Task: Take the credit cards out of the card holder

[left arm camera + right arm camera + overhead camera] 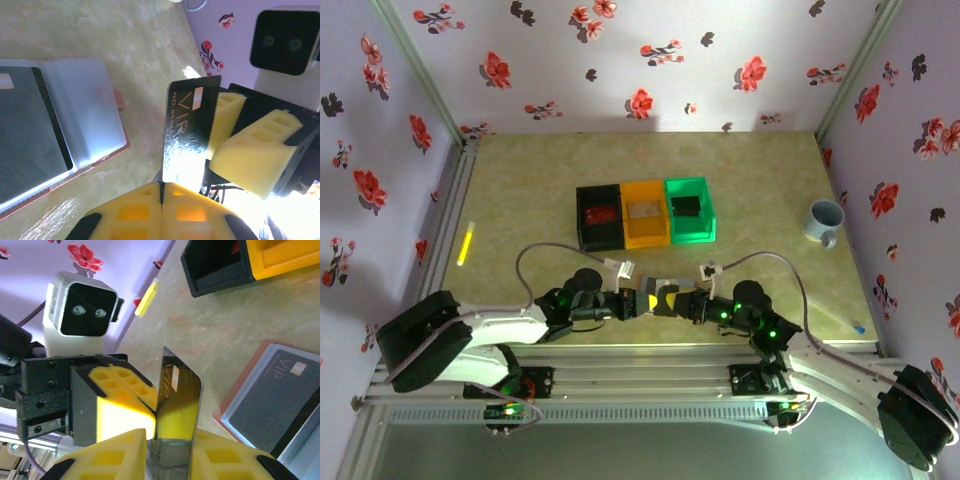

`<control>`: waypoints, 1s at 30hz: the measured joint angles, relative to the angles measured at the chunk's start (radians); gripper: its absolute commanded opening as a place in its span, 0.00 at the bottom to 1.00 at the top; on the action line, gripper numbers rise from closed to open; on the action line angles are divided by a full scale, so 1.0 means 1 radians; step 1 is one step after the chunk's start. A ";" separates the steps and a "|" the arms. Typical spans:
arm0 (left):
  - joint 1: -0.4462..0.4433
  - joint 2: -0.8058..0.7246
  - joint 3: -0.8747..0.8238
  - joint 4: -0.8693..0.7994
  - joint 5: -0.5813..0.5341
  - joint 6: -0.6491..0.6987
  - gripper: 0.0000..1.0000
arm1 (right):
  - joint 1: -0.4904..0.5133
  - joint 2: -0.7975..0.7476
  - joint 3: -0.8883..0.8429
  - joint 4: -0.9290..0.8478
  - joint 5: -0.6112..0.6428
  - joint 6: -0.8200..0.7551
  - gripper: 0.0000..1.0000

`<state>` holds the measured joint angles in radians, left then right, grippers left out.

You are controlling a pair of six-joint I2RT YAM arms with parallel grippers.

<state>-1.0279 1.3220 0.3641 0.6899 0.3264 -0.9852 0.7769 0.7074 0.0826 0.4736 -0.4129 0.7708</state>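
Open tabletop (125, 45) surrounds left fingers (135, 212) pinching card (187, 130) edge; right fingers' (115, 460) hold unclear.

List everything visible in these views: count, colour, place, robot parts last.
black bin: one, mid-table, left of row, red item inside
orange bin: one, middle of row
green bin: one, right of row, dark item inside
mug: one, grey-blue, right of the bins
stick: one, yellow-green, left table edge
card holder: one, pale grey-blue inside, brown rim, open flat near the arms
stored card: one, dark grey, in the card holder
held card: one, black, VIP print, between the grippers
table: one, yellowish
left gripper: yellow fingers, shut on the held card
right gripper: yellow fingers either side of the held card, grip unclear
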 measured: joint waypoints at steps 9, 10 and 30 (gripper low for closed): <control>0.000 0.005 0.000 0.019 0.008 -0.004 0.00 | 0.000 -0.043 0.000 -0.012 -0.012 -0.001 0.05; 0.000 0.005 0.000 0.017 0.008 -0.004 0.00 | -0.001 -0.043 0.000 -0.016 -0.010 -0.002 0.02; 0.143 -0.419 0.184 -0.687 0.017 0.179 0.71 | 0.002 0.156 0.116 -0.121 -0.192 -0.092 0.00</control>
<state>-0.8848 0.9028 0.5484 0.0029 0.3431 -0.8062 0.7784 0.8631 0.1982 0.3531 -0.6048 0.6788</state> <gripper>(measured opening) 0.683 0.041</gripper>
